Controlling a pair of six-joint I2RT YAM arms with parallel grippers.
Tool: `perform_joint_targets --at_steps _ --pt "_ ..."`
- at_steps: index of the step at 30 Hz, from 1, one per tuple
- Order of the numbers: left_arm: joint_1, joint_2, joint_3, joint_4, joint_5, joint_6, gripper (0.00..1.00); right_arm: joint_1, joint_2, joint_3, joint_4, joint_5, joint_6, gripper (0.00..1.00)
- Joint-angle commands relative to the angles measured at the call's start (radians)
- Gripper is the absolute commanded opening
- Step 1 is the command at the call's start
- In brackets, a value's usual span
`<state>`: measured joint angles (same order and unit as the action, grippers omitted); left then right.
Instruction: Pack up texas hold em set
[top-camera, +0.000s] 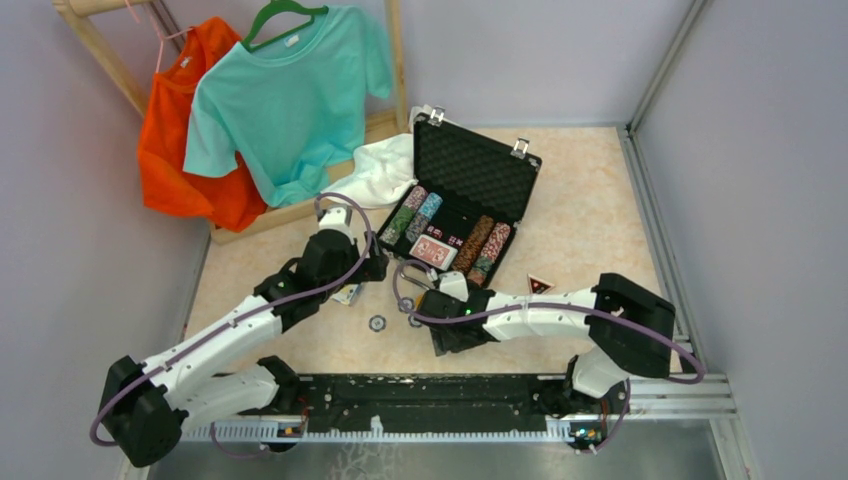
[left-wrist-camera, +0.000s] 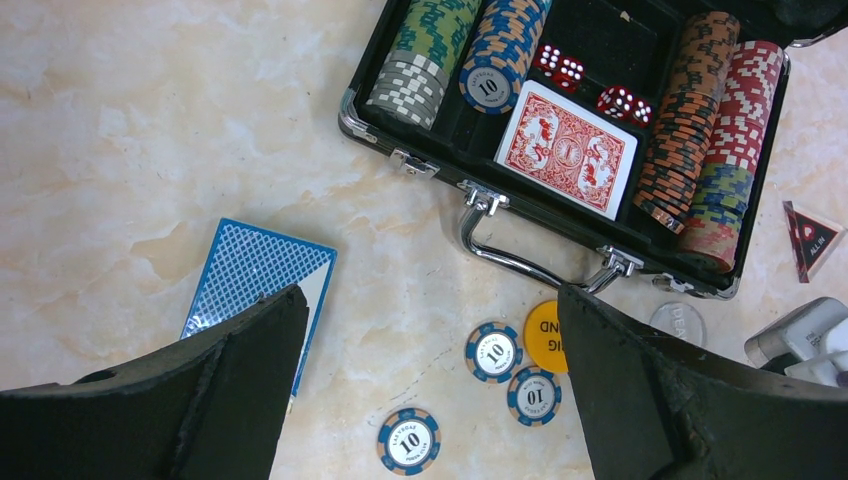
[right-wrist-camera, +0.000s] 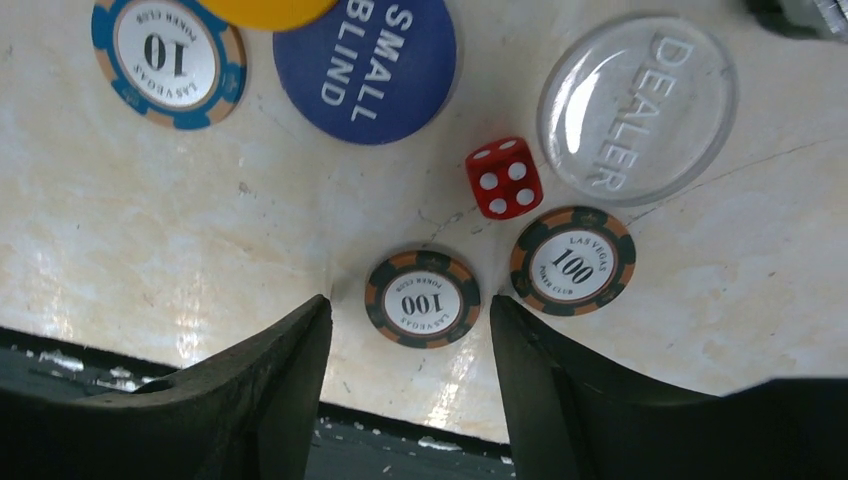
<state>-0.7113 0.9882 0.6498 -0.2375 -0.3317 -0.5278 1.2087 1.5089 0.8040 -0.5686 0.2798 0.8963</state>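
Observation:
The black case (top-camera: 478, 165) lies open at the back of the table, with rows of chips (left-wrist-camera: 700, 130), a red deck (left-wrist-camera: 566, 148) and red dice (left-wrist-camera: 560, 66) inside. A blue deck (left-wrist-camera: 255, 275) lies on the table under my left gripper (left-wrist-camera: 430, 300), which hangs open above loose blue 10 chips (left-wrist-camera: 493, 352) and a yellow button (left-wrist-camera: 545, 335). My right gripper (right-wrist-camera: 408, 305) is open low over the table. A 100 chip (right-wrist-camera: 422, 298) lies flat just between its fingertips, untouched. Beyond it are another 100 chip (right-wrist-camera: 572, 261), a red die (right-wrist-camera: 504, 178), a clear dealer button (right-wrist-camera: 638, 108) and a small blind button (right-wrist-camera: 365, 65).
A white cloth (top-camera: 385, 170) lies left of the case. Orange (top-camera: 180, 130) and teal (top-camera: 290, 90) shirts hang on a wooden rack at the back left. A red-black triangle (top-camera: 540, 284) lies right of the case. A black rail (top-camera: 450, 395) runs along the near edge.

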Motion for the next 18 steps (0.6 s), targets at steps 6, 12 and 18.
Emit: perform_joint_targets --at_steps 6,12,18 --pt "0.004 -0.017 -0.006 -0.013 -0.006 0.003 0.99 0.018 0.056 -0.006 -0.015 0.116 0.059 0.52" --pt "0.004 -0.016 -0.007 -0.009 0.009 0.002 0.99 0.031 0.062 -0.013 -0.008 0.092 0.055 0.52" --pt "0.004 0.002 -0.012 -0.002 0.038 -0.008 0.99 0.077 0.128 0.046 -0.046 0.095 0.031 0.65"
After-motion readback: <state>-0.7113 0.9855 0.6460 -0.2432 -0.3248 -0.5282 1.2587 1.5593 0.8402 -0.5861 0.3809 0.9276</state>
